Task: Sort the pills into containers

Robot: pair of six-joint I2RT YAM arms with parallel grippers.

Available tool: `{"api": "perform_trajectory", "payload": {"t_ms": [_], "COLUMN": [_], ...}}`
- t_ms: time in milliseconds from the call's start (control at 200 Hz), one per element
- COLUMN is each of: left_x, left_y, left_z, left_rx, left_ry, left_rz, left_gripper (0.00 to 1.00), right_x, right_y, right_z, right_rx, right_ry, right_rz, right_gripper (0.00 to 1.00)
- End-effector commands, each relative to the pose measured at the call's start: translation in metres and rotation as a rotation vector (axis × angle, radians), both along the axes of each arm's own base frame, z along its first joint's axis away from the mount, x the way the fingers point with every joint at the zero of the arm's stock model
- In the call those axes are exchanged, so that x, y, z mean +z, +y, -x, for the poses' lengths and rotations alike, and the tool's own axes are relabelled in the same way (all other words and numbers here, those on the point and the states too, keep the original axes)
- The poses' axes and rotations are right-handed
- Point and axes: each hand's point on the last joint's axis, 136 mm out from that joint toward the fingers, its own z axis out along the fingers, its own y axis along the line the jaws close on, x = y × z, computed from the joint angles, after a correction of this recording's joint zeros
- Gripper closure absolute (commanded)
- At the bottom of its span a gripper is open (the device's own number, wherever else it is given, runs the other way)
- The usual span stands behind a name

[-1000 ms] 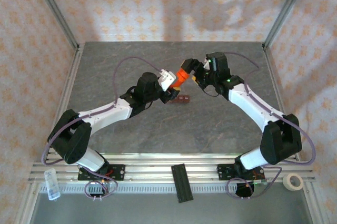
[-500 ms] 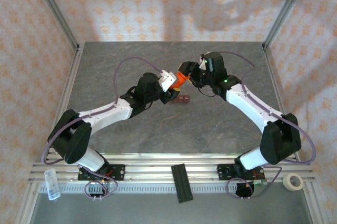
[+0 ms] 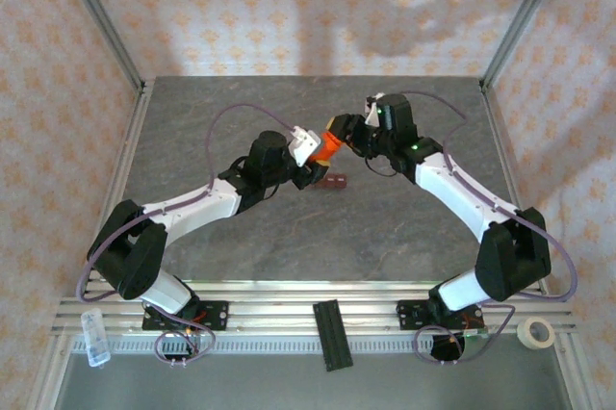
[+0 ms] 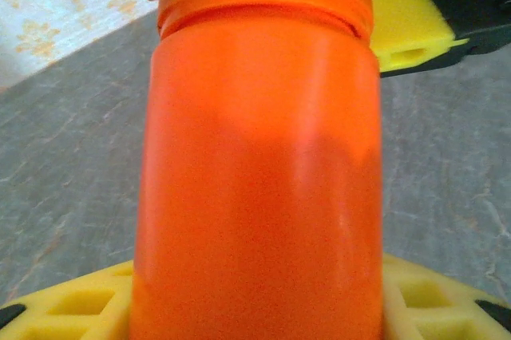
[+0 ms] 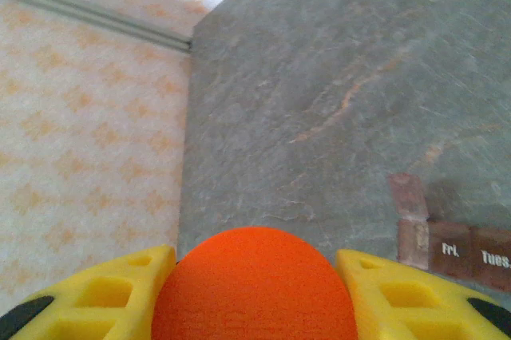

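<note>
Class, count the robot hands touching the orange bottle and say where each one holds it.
2. The left hand grips the bottle by its body; the right hand has its fingers on either side of the cap. None seems hidden.

Two arms meet above the middle of the grey table (image 3: 289, 256). The left gripper (image 3: 316, 153) and right gripper (image 3: 348, 131) are both clamped on one orange bottle (image 3: 329, 146), making an arch that bars the centre. The dark red-brown containers (image 3: 334, 180) lie just beside and below the bottle. Bare tabletop lies open at the far side, along both edges and in front between the arms. Metal posts (image 3: 507, 23) stand at the far corners.
</note>
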Motion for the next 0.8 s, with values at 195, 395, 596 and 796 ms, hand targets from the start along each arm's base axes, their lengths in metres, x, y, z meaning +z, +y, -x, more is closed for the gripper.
{"api": "perform_trajectory", "payload": {"t_ms": [195, 395, 596, 796], "left_x": [0.06, 0.063, 0.072, 0.067], "left_y": [-0.015, -0.017, -0.016, -0.011], "left_z": [0.036, 0.042, 0.037, 0.022], "left_rx": [-0.246, -0.29, -0.296, -0.219], "left_ry": [0.114, 0.146, 0.151, 0.123], "left_rz": [0.361, 0.396, 0.457, 0.406], "left_gripper": [1.0, 1.0, 1.0, 1.0], "right_x": [0.078, 0.081, 0.079, 0.077], "right_y": [-0.022, -0.026, -0.026, -0.025], "right_z": [-0.012, -0.022, -0.019, -0.017], "right_rx": [0.192, 0.166, 0.152, 0.109], "right_ry": [-0.484, -0.46, -0.44, -0.354], "right_rz": [-0.04, -0.074, -0.145, -0.176], "right_gripper": [0.69, 0.71, 0.7, 0.66]}}
